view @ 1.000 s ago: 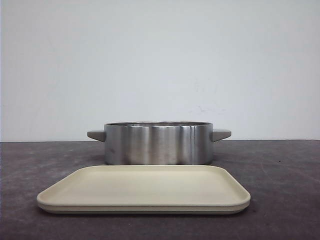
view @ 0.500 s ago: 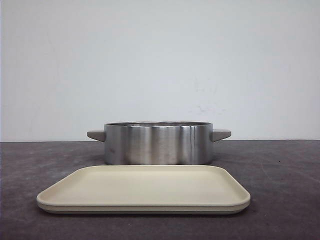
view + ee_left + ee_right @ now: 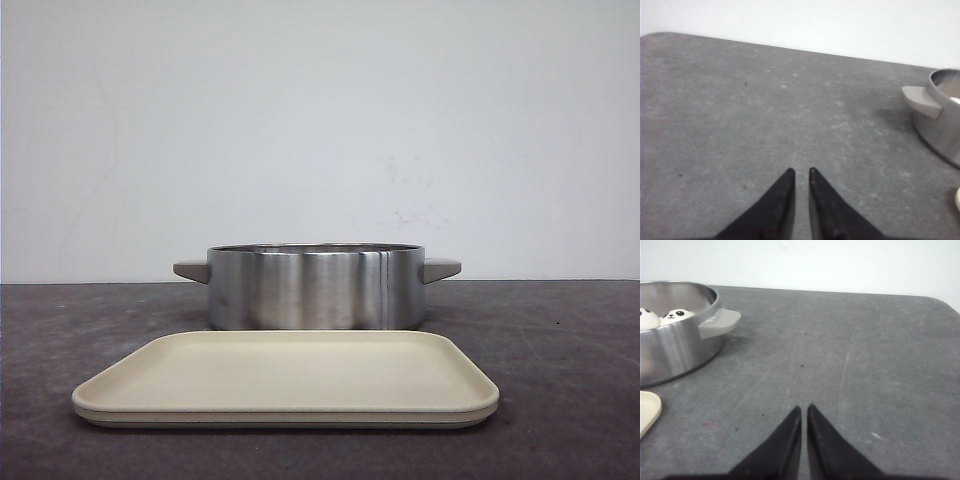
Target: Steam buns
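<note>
**Buns already in the pot; both arms parked wide**

Two panda-faced buns (image 3: 671, 316) show in the right wrist view, sitting inside the steel pot (image 3: 316, 287), low behind its near wall. Others cannot be seen. The cream tray (image 3: 286, 378) in front of the pot lies bare.

Right fingers (image 3: 804, 409) clenched, tips almost touching, holding nothing, over bare surface (image 3: 850, 370) well off the pot's handle (image 3: 720, 322). Left fingers (image 3: 800, 172) likewise closed and empty, apart from the opposite handle (image 3: 921, 100).

Judgement: neither arm is clearly nearer. Domes have no long axis, so any reach goes inward over the rim.
</note>
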`<action>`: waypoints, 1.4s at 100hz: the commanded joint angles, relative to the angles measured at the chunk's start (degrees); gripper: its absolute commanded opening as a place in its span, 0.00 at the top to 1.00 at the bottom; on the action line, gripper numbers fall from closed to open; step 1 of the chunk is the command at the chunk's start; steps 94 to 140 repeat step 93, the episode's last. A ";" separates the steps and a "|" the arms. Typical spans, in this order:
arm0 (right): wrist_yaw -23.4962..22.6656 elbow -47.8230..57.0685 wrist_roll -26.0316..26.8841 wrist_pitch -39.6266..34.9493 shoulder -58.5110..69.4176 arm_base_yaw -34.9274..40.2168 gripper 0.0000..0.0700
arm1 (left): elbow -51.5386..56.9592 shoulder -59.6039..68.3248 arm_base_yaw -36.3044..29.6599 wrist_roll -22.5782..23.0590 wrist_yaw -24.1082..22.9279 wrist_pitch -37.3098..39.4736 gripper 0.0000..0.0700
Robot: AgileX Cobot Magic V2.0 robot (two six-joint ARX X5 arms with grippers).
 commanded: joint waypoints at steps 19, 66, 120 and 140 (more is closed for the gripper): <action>0.02 -0.20 -0.17 0.46 -0.04 0.09 0.98 | -1.05 -0.09 0.04 0.87 0.15 -0.24 1.00; 0.02 -0.20 -0.17 0.46 -0.04 0.09 0.98 | -1.05 -0.09 0.04 0.87 0.13 -0.26 1.00; 0.02 -0.20 -0.17 0.46 -0.04 0.09 0.98 | -1.05 -0.09 0.04 0.87 0.13 -0.26 1.00; 0.02 -0.20 -0.17 0.46 -0.04 0.09 0.98 | -1.05 -0.09 0.04 0.87 0.13 -0.26 1.00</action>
